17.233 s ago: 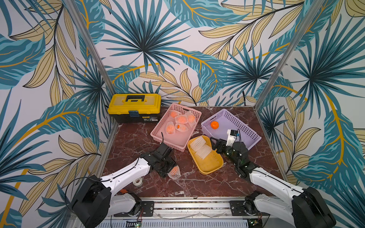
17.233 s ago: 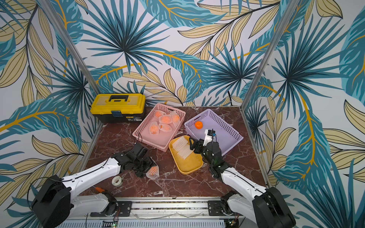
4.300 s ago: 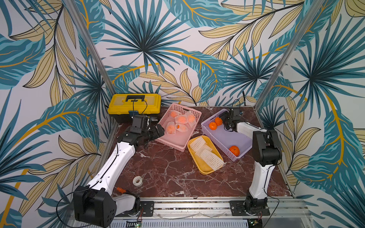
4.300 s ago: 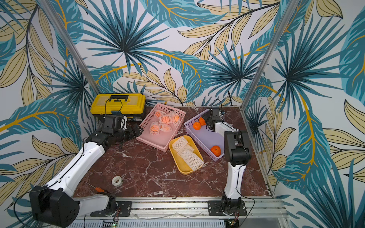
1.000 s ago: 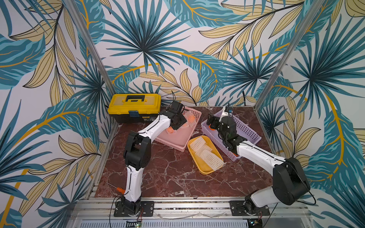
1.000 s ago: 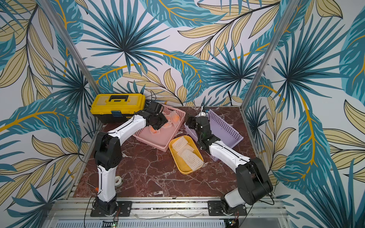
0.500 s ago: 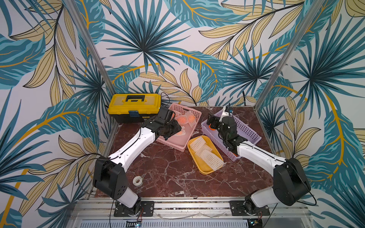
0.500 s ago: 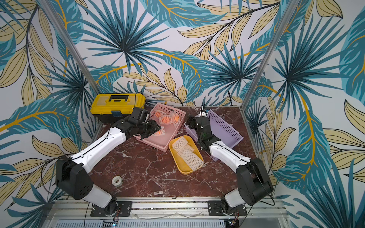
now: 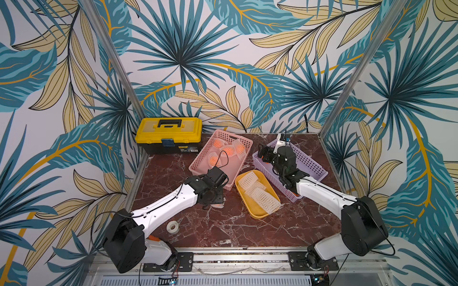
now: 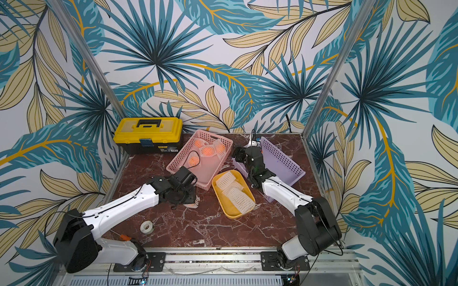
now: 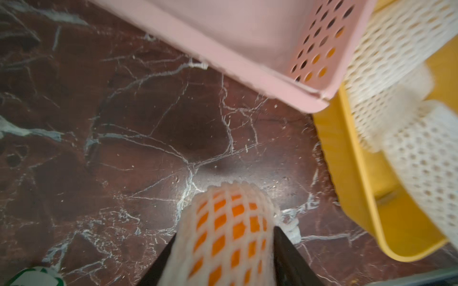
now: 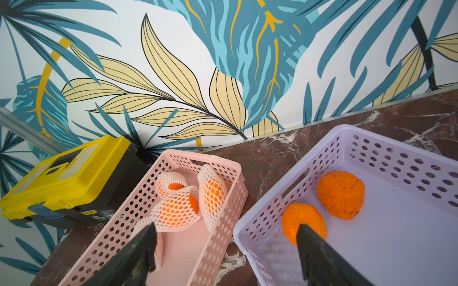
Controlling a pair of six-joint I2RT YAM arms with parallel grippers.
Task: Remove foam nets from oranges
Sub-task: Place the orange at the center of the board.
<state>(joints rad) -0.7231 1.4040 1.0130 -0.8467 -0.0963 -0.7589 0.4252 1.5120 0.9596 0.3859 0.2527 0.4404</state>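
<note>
The left gripper, roughly half open, clamps an orange wrapped in its foam net between two dark fingers. It holds the fruit low over the marbled red-brown desk, just beside the near corner of a pink basket and one end of a yellow tray. In both top views the arm's wrist hides all but the edge of that net. Empty nets lie piled in the tray, one hanging over its rim. Across the desk, the right gripper hangs with its jaws spread wide and holds nothing. It is poised above the gap between the pink basket and a purple basket, with one finger over each. Four netted oranges sit bunched at the far end of the pink basket, and three bare oranges rest in the purple one, one of them just beside a fingertip in the right wrist view. A yellow toolbox stands against the back wall, and a roll of tape lies on the desk near the left arm.
</note>
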